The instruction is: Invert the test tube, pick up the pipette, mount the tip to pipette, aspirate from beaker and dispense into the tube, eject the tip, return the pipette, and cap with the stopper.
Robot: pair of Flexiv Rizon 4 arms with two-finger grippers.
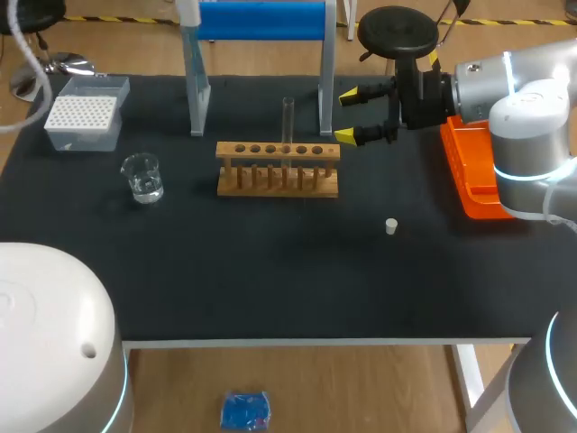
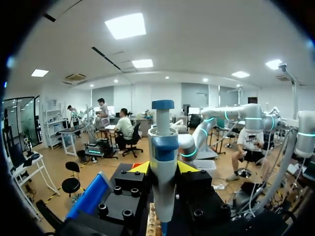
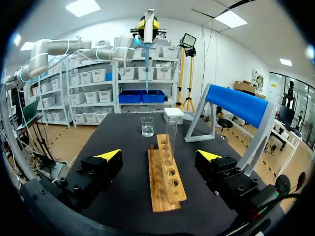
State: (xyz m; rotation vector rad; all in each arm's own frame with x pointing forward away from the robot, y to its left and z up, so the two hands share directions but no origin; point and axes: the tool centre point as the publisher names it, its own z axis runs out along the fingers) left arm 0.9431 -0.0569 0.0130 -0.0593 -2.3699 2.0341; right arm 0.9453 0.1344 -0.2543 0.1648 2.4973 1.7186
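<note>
Test tube (image 1: 288, 119) seen upright in rack (image 1: 278, 152): invert judged done. Pipette (image 2: 163, 157) clenched in left fingers (image 2: 140, 168), held high; tip (image 3: 146, 78) apparently mounted (thin blue end, caught by right wrist view only). Right fingers (image 1: 350, 135) released, at tube's 3 o'clock. Remaining: aspirate from beaker (image 1: 142, 177), dispense, eject, return, cap. Stopper (image 1: 391, 226), on worktop at rack's 4 o'clock, shown by head view only.

The rack (image 1: 278, 168) stands mid-worktop (image 1: 270, 289) with the tube (image 1: 288, 117) upright in it. The beaker (image 1: 142, 177) is left of the rack, the tip box (image 1: 83, 112) behind the beaker, the stand (image 1: 197, 90) behind the rack. The stopper (image 1: 391, 226) lies right and in front of the rack, the tray (image 1: 464, 167) at the right edge. The right hand (image 1: 354, 115) hangs just right of the tube. The left hand (image 2: 163, 168) grips the pipette (image 2: 163, 147).
</note>
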